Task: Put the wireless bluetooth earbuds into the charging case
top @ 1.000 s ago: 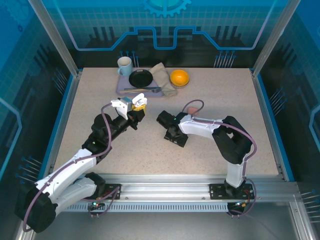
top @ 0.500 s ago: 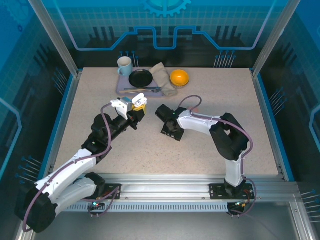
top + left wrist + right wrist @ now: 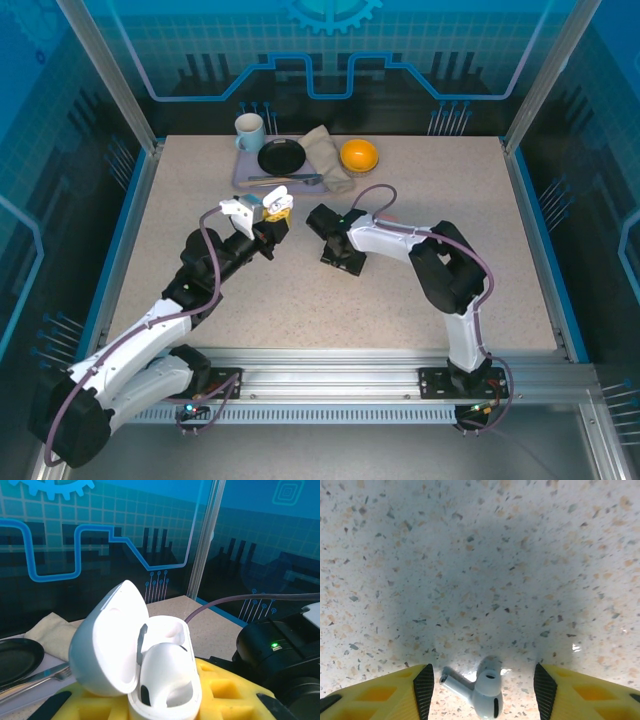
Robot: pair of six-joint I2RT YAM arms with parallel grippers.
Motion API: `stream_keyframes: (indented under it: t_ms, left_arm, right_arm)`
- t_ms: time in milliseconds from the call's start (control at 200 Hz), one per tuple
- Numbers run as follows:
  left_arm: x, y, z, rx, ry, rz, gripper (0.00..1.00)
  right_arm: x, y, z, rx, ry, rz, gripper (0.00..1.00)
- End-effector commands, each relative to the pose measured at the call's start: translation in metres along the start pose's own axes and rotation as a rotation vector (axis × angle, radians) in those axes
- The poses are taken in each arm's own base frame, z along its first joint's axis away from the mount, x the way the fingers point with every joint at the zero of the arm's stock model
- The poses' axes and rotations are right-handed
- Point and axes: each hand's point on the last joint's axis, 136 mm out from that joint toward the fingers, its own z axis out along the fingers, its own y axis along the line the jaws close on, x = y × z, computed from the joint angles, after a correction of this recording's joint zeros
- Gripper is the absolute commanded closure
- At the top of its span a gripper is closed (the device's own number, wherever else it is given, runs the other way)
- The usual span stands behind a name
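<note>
My left gripper (image 3: 272, 212) is shut on the white charging case (image 3: 167, 682) and holds it up off the table. Its lid (image 3: 107, 640) stands open to the left. One white earbud (image 3: 162, 672) sits inside the case, and yellow finger pads (image 3: 225, 690) flank its base. My right gripper (image 3: 484, 690) points down at the speckled table, open. Another white earbud (image 3: 482, 695) lies on its side between the yellow fingers (image 3: 380, 695), touching neither. From above, the right gripper (image 3: 320, 218) sits just right of the held case (image 3: 279, 201).
At the back of the table (image 3: 430, 210) a grey tray (image 3: 245, 178) carries a mug (image 3: 249, 130), a black plate (image 3: 281, 156) and a fork. A folded cloth (image 3: 325, 155) and an orange bowl (image 3: 359, 155) lie beside it.
My right arm has swung left and slightly toward the back, closing in on the left gripper. The left arm and the case have stayed put.
</note>
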Motion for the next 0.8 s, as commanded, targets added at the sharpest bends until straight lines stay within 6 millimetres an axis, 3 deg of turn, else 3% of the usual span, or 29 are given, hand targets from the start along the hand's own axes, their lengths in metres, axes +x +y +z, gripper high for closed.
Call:
stream_keyframes:
  t_ms: [0, 230, 795]
  left_arm:
    - [-0.016, 0.0, -0.002, 0.002, -0.053, 0.008, 1.0]
    - [-0.02, -0.001, -0.002, 0.003, -0.056, 0.012, 1.0]
    - [-0.023, -0.002, -0.003, 0.005, -0.064, 0.005, 1.0]
  right_arm:
    - [-0.015, -0.013, -0.015, 0.033, -0.056, -0.004, 0.41]
    - [-0.016, -0.015, -0.006, 0.093, -0.033, -0.033, 0.41]
    - [0.006, -0.021, 0.005, 0.12, 0.007, -0.115, 0.41]
